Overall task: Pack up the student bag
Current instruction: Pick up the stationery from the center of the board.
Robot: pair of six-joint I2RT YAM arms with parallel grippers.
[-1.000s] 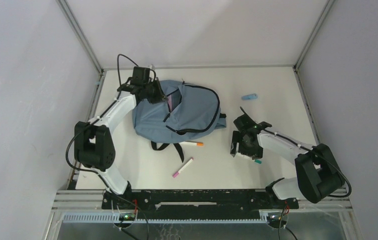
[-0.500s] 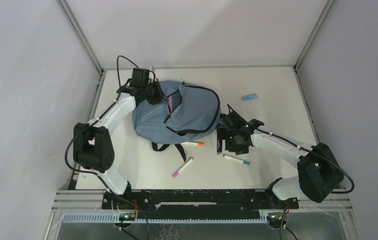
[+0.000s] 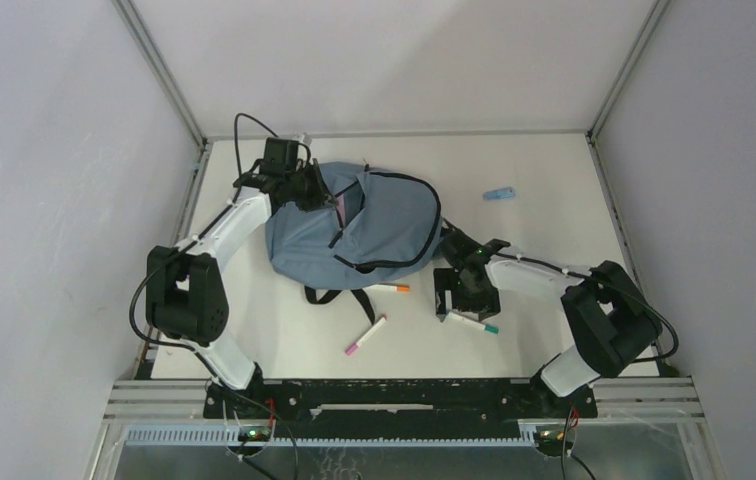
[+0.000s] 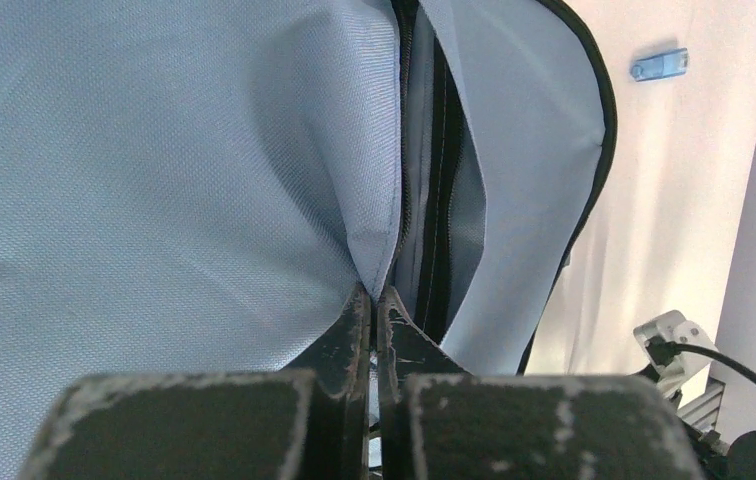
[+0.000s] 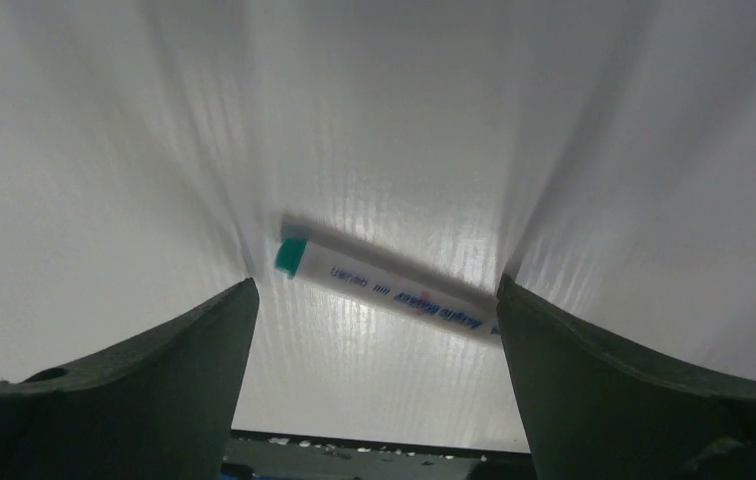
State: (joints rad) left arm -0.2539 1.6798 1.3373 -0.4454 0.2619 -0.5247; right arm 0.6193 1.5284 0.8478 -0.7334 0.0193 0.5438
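Observation:
The student bag [image 3: 364, 225] lies at the back left of the table, blue-grey, with its main zip open [image 4: 424, 170]. My left gripper [image 3: 316, 192] is shut on the fabric edge of that opening [image 4: 375, 295] and holds it up. My right gripper [image 3: 462, 298] hangs open just right of the bag's lower corner, pointing down at the table. A white marker with a teal cap [image 3: 473, 321] lies on the table below it. In the right wrist view this marker [image 5: 384, 288] lies across the gap between the two spread fingers [image 5: 154, 380], untouched.
An orange-capped marker [image 3: 386, 287] lies by the bag's black straps [image 3: 339, 295]. A pink-capped marker [image 3: 365, 335] sits nearer the front. A small light-blue object [image 3: 499, 193] rests at the back right, also visible in the left wrist view [image 4: 658, 65].
My right gripper has swung left towards the bag and opened slightly wider. The teal-capped marker has shifted a little left on the table. The left arm and bag have not moved.

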